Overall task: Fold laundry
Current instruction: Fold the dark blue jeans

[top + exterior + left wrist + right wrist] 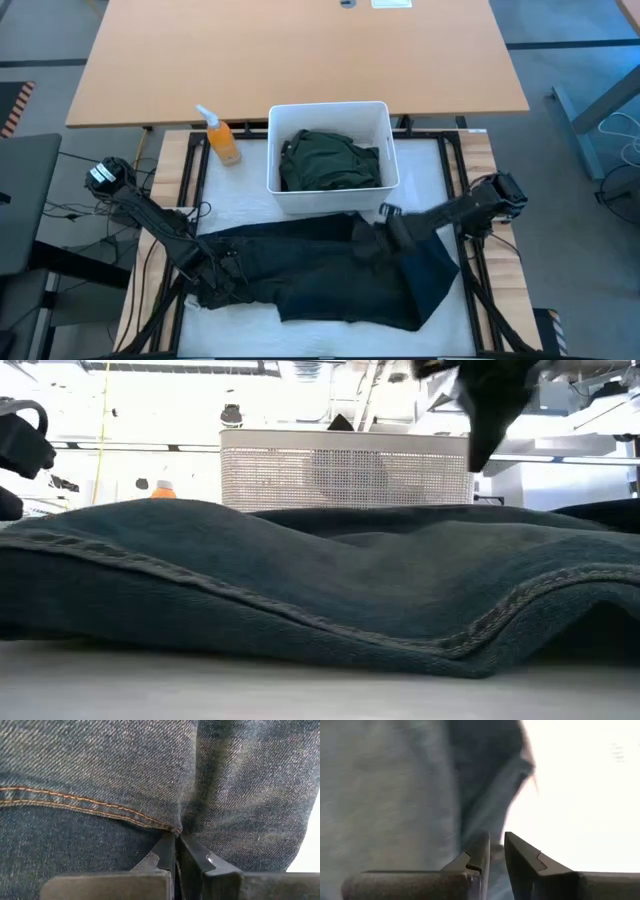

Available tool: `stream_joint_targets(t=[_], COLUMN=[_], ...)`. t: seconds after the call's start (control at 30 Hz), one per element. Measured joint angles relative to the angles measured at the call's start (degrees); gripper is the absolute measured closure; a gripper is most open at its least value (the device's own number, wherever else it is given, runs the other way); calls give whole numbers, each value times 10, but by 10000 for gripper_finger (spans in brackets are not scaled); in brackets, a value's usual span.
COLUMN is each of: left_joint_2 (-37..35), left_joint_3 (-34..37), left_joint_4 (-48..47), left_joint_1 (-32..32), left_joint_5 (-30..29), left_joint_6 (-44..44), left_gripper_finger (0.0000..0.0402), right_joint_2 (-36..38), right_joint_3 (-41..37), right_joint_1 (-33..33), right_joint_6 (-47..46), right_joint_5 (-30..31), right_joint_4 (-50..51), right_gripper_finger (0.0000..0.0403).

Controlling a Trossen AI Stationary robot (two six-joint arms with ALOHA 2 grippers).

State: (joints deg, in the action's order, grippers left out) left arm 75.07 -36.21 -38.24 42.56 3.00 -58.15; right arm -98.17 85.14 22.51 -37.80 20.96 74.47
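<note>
Left claw [175, 840] clamped on trousers [320, 275] seam, right claw [496, 851] part open above fabric edge, presumably for folding flat on desk [240, 215].

Trousers [320, 600] — low view cuts both ends at the picture's edges; the fabric hides the table surface behind it. Bin [345, 465] — base hidden behind the trousers. Green garment [330, 160] — lower part concealed inside the bin. Right gripper [496, 851] — cloth beyond it blurred.
</note>
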Motion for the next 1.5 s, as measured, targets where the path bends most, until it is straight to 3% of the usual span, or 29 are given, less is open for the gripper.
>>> stream_joint_targets(t=[0.23, 0.47, 0.63, 0.77, 0.87, 1.0, 1.07, 1.23, 1.5], left_joint_2=[0, 0, 0, 0, 0, 0, 0, 0, 0], left_joint_3=[0, 0, 0, 0, 0, 0, 0, 0, 0], left_joint_4=[1, 2, 1, -6, -6, -7, -7, -1, 3], left_joint_1=[30, 64, 80, 88, 89, 89, 89, 89, 89], left_joint_5=[18, 62, 63, 71, 72, 69, 68, 65, 60], left_joint_6=[5, -18, -51, -71, -69, -59, -58, -57, -51], left_gripper_finger=[401, 401, 401, 401, 401, 401, 401, 401, 401], right_joint_2=[0, 0, 0, 0, 2, 29, 45, 73, 93], right_joint_3=[-101, -165, -160, -137, -105, -84, -86, -113, -166], right_joint_1=[70, 126, 172, 206, 230, 267, 272, 259, 170], right_joint_6=[-128, -283, -371, -394, -461, -631, -666, -670, -620], right_joint_5=[-4, -131, -211, -286, -247, -45, 1, 48, -12], right_joint_4=[-41, 67, 148, 153, 155, 148, 136, 120, 15], right_gripper_finger=[316, 320, 337, 343, 344, 344, 343, 317, 220])
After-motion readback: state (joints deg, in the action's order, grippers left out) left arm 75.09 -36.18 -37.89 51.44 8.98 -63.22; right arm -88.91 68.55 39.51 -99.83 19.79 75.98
